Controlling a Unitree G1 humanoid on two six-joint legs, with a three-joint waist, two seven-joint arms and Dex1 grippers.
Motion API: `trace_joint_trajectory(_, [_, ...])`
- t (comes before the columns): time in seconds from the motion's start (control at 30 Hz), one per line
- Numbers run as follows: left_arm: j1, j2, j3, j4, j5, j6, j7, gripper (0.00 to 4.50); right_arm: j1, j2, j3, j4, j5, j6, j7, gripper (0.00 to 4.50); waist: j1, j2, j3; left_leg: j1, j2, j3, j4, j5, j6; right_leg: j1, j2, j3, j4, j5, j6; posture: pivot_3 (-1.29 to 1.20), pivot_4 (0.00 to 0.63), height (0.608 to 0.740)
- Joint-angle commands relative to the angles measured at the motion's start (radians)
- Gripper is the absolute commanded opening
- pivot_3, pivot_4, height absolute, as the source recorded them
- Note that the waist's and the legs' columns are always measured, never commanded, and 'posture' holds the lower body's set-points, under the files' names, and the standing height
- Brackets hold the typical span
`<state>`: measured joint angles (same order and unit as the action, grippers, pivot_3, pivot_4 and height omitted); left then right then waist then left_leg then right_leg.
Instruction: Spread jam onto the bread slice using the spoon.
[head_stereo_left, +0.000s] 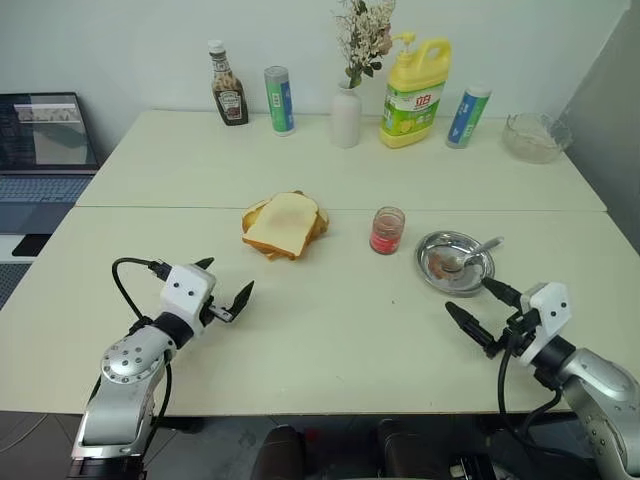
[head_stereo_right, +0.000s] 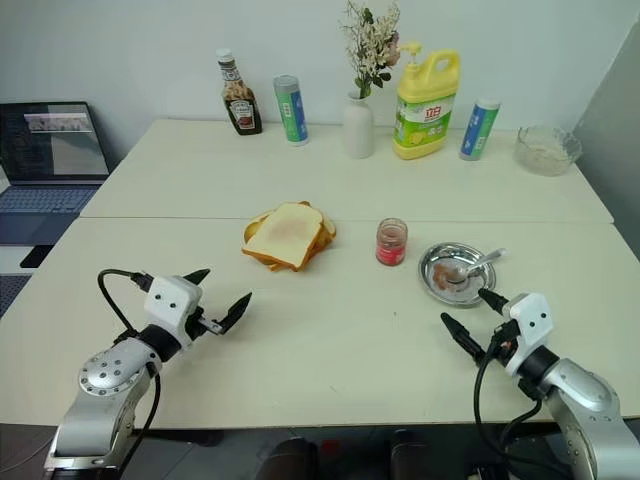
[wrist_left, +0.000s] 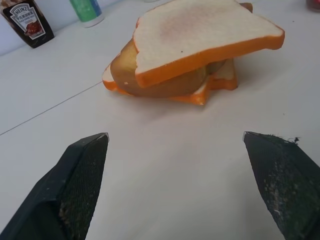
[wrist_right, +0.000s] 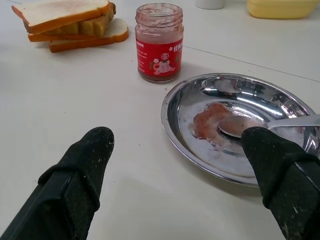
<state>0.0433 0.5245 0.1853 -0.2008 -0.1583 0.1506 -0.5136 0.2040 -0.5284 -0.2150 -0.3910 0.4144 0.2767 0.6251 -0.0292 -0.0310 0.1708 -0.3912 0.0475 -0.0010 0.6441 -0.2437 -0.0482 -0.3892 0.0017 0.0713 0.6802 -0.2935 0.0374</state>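
Shiny metal spoon (wrist_right: 260, 124) lies in glossy steel dish (wrist_right: 175, 107); jam (wrist_right: 159, 42) jar is glass.

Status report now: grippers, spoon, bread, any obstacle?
Left gripper open, right gripper open, both empty. Spoon in steel dish. Bread slice atop stack. Jam jar between; path clear.

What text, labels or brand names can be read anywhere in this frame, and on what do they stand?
"HEINZ": label of the ketchup bottle at the table's far edge.
Jam jar: red label with small white print, too small to read.
Yellow jug: green and red label, characters too blurred to read.
Two green and blue tubes: print unreadable.
Laptop: screen content illegible.
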Motion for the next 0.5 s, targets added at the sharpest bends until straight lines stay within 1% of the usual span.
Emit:
trace_joint_trajectory(0.03, [-0.017,0.020,0.020,-0.051,-0.027,0.009,-0.018,4.50,-0.017,-0.009,-0.006,-0.055,0.000,-0.003,-0.007,4.47,0.000,0.000,0.000,0.000,0.000,0.000,0.000,0.000,0.000,0.000,0.000,0.000,0.000,0.000,0.000,0.00,0.150,0.740])
trace_joint_trajectory(0.1, [-0.022,0.019,0.021,-0.052,-0.027,0.021,-0.015,4.50,-0.022,-0.013,0.000,-0.068,0.000,-0.001,-0.003,4.47,0.000,0.000,0.000,0.000,0.000,0.000,0.000,0.000,0.000,0.000,0.000,0.000,0.000,0.000,0.000,0.00,0.150,0.740])
trace_joint_trajectory(0.27, [-0.068,0.003,0.029,-0.059,-0.069,0.106,0.004,4.50,-0.049,-0.060,0.033,-0.153,0.036,0.080,0.024,4.47,0.000,0.000,0.000,0.000,0.000,0.000,0.000,0.000,0.000,0.000,0.000,0.000,0.000,0.000,0.000,0.00,0.150,0.740])
trace_joint_trajectory(0.33, [-0.104,-0.017,0.037,-0.066,-0.120,0.190,0.022,4.50,-0.085,-0.108,0.059,-0.219,0.086,0.170,0.044,4.47,0.000,0.000,0.000,0.000,0.000,0.000,0.000,0.000,0.000,0.000,0.000,0.000,0.000,0.000,0.000,0.00,0.150,0.740])
trace_joint_trajectory(0.43, [-0.185,-0.065,0.057,-0.076,-0.236,0.381,0.070,4.50,-0.201,-0.182,0.097,-0.323,0.194,0.337,0.045,4.47,-0.001,-0.001,0.001,0.000,0.000,0.000,0.001,0.000,0.000,0.000,0.000,0.000,0.000,0.000,0.001,0.00,0.150,0.740])
trace_joint_trajectory(0.5, [-0.222,-0.089,0.076,-0.074,-0.286,0.473,0.102,4.50,-0.256,-0.192,0.108,-0.338,0.223,0.377,0.034,4.47,-0.001,-0.002,0.001,0.000,0.000,-0.002,0.001,0.000,0.000,0.000,0.001,-0.001,0.000,0.000,0.002,0.00,0.150,0.740])
